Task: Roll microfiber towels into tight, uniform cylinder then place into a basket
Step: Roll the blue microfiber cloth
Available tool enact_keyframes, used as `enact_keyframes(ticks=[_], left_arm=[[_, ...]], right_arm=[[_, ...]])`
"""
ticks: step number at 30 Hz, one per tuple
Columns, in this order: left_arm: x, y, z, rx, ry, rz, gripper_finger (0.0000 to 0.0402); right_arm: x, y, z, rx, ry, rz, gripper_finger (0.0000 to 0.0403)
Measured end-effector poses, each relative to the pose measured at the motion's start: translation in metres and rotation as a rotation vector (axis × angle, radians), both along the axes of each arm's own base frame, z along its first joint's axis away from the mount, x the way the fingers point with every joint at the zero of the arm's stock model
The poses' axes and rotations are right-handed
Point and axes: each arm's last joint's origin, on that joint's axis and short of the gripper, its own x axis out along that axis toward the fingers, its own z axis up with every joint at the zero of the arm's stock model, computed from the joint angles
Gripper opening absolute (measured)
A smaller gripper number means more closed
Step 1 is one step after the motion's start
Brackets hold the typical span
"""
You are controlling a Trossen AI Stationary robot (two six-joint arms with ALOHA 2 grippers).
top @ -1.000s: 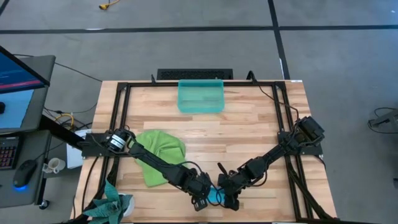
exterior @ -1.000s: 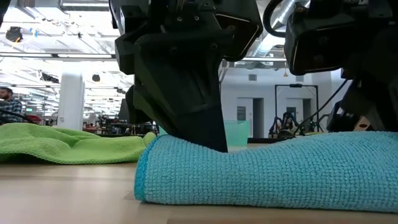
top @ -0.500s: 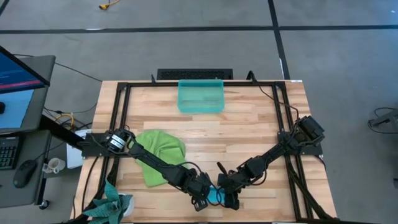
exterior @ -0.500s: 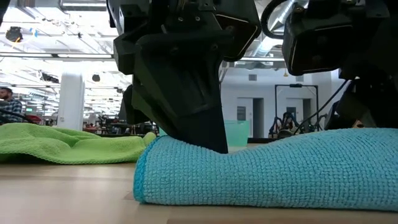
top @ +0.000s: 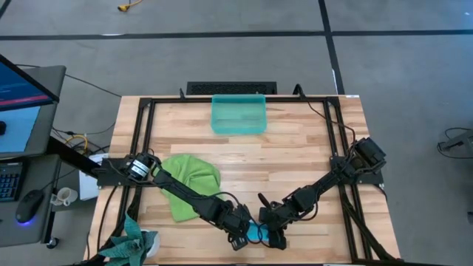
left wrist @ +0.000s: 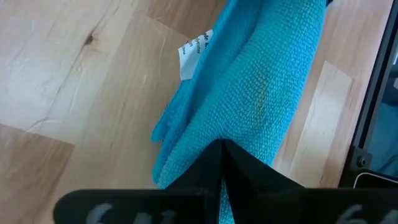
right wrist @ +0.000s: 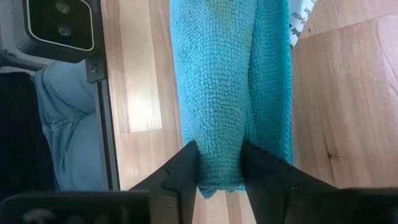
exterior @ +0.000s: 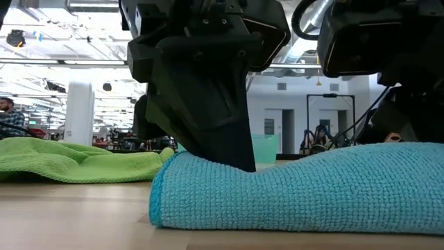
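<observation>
Lying between both end effectors: blue towel.

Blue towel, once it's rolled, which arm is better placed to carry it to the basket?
Probably the left: the left gripper is shut on the blue towel, while the right gripper's fingers only straddle it. Both start equally far from the basket.

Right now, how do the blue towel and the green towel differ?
The blue towel is rolled into a long bundle at the table's near edge; the green towel lies loose and rumpled further left. Both grippers work the blue one, the left gripper pressing its shut jaws into it, the right gripper straddling its end; the green one is untouched. Both lie outside the basket.
</observation>
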Motion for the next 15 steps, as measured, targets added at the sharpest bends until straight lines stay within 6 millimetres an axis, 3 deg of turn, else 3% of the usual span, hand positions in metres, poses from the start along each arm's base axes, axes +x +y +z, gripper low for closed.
enact_keyframes(ticks=[9, 15], left_arm=[[0.0002, 0.0001, 0.0, -0.01, 0.004, 0.022, 0.0011], [0.0003, 0.0001, 0.0, -0.021, 0.008, 0.047, 0.0011]], right_arm=[[0.0008, -0.0009, 0.0009, 0.02, 0.014, 0.015, 0.0197], [0.0018, -0.0031, 0.001, 0.061, 0.043, 0.041, 0.0211]])
